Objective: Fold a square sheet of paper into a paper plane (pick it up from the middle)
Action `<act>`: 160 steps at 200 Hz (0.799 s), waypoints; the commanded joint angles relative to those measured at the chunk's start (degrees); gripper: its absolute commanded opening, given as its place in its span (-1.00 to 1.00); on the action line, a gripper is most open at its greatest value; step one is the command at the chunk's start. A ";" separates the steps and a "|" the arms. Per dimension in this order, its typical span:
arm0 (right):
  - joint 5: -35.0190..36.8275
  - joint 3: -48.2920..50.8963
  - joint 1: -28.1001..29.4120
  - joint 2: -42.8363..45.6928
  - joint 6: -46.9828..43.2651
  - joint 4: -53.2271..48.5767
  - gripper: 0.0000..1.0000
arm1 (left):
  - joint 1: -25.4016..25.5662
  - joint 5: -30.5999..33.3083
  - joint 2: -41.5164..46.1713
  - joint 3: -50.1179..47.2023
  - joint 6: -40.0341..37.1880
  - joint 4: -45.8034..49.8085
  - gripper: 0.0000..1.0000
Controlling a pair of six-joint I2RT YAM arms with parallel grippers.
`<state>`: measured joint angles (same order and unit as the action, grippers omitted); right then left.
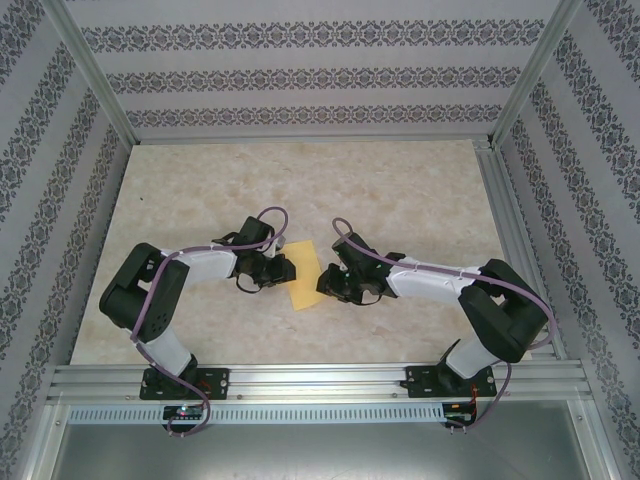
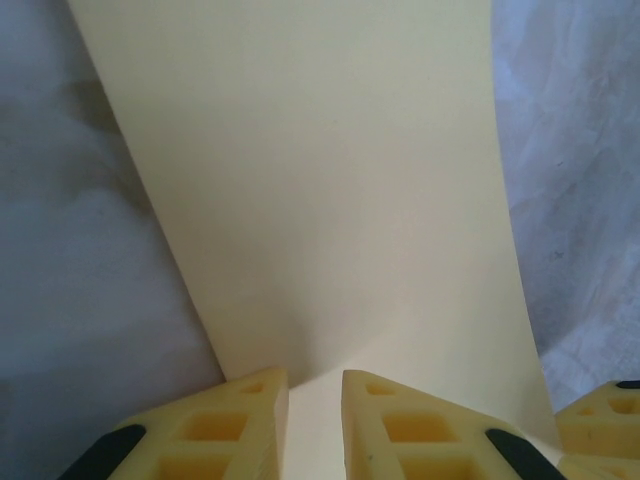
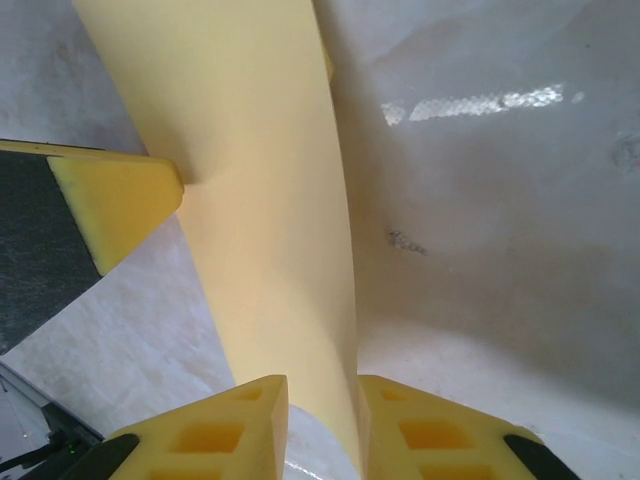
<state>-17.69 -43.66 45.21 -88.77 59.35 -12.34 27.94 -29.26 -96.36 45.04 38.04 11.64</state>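
Two arms reach inward from the near edge and meet over the middle of the pale marbled surface point(image 1: 400, 200), with the yellow-orange sheet of paper point(image 1: 303, 282) between them. In the top view the left gripper point(image 1: 285, 268) sits at the sheet's left side and the right gripper point(image 1: 328, 283) at its right side, each touching it. From there the sheet looks narrower than a square, its long run angled from upper left to lower right.

In the left wrist view the left gripper point(image 2: 315, 425) has its two yellow fingertips drawn close, and the sheet of paper point(image 2: 320, 200) shows in the gap between them, so it is not clamped on the paper. The sheet spreads away from the fingers, smooth and unmarked, above the blurred surface point(image 2: 60, 250). One yellow fingertip point(image 2: 600, 425) of the other arm shows at the lower right corner.

In the right wrist view the right gripper point(image 3: 322, 435) is still closing on the sheet of paper point(image 3: 250, 150), which rises from between its fingers in a gentle bow, off the surface point(image 3: 480, 250). A yellow fingertip point(image 3: 115, 200) of the left gripper presses the sheet's left face.

Patterned walls point(image 1: 300, 80) enclose the surface, and an aluminium rail point(image 1: 320, 380) carries both bases.
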 commanded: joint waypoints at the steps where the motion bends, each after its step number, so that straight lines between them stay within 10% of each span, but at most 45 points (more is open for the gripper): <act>1: -0.67 0.77 -0.17 -0.43 2.36 2.98 -0.54 | 0.73 1.21 -0.97 1.55 -0.19 -0.33 -0.56; 160: -0.91 -6.23 1.46 -9.67 5.70 15.08 -0.89 | 0.71 2.86 1.68 2.32 -0.84 2.00 -0.56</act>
<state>-18.81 -47.75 46.13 -96.62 64.69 -0.97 27.94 -28.80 -96.79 45.50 38.02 11.86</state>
